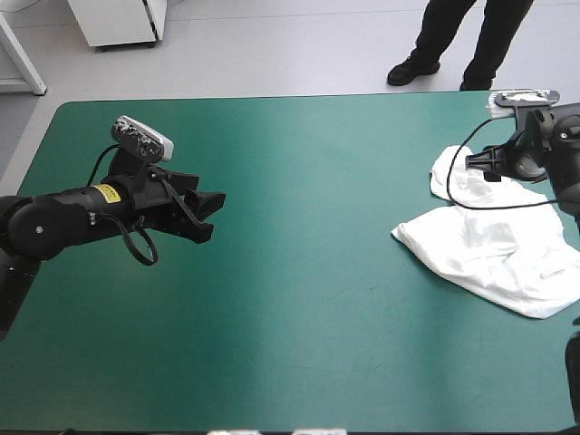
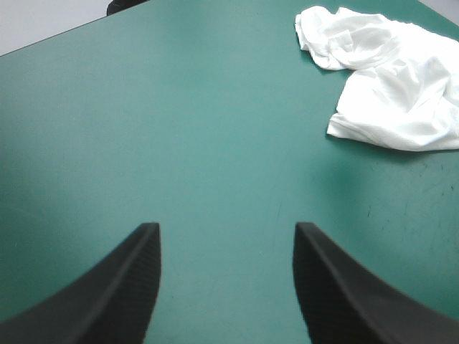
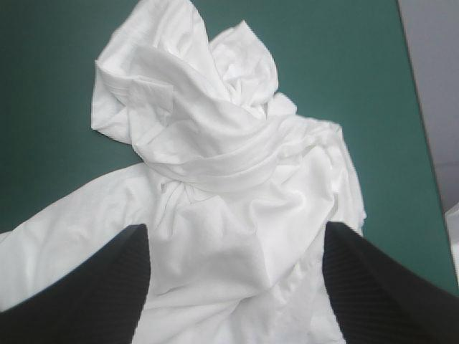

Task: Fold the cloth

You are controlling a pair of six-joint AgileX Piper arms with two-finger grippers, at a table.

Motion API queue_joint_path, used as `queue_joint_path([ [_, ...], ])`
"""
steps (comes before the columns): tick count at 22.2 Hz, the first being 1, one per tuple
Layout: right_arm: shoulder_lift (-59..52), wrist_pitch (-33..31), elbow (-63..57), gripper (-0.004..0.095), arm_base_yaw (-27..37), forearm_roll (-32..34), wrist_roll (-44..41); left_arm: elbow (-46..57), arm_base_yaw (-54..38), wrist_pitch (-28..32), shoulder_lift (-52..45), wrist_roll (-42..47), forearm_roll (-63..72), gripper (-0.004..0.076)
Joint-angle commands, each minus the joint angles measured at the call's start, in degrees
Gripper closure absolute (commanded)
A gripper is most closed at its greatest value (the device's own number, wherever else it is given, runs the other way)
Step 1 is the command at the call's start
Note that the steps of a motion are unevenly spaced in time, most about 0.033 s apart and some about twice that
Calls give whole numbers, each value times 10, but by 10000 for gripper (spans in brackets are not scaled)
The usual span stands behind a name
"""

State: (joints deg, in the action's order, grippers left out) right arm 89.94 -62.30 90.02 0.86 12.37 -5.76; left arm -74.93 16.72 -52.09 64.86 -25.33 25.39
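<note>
T-shirt (image 1: 494,245): lay as a crumpled white heap near the table's right edge, bunched at its far end and flatter toward the near end.
Long axis: ran roughly far-to-near along that edge.
Right gripper (image 3: 235,236): was over the heap, black fingers wide apart and gripping nothing; it was not touching the shirt. It was clearly the nearer arm.
Left gripper (image 1: 207,216): fingers wide and empty, well apart from the shirt over bare teal-green cover (image 1: 299,272), pointing toward it.
Hidden: collar and sleeves were indistinguishable, and the right arm covered the shirt's far-right part.
</note>
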Motion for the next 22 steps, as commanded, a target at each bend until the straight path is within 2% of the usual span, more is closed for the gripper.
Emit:
queue_joint_path([
  [1,29,17,30,264,39,-31,5,-14,3,38,-12,7,14,265],
  [10,144,42,30,264,53,-37,12,-16,2,99,-12,9,-65,265],
  [16,241,40,30,286,53,-59,18,-50,2,80,-12,35,-93,265],
  [17,253,40,30,368,53,-59,18,-60,2,78,-12,35,-96,265],
  [19,264,41,27,619,53,-61,40,-75,2,75,-12,35,-108,265],
  [20,268,44,27,799,53,-67,58,-84,2,70,-12,35,-122,265],
  [21,272,51,27,927,54,-75,70,-92,2,67,-12,35,-130,265],
  [22,276,56,27,917,58,-98,79,-103,2,61,-12,35,-145,265],
])
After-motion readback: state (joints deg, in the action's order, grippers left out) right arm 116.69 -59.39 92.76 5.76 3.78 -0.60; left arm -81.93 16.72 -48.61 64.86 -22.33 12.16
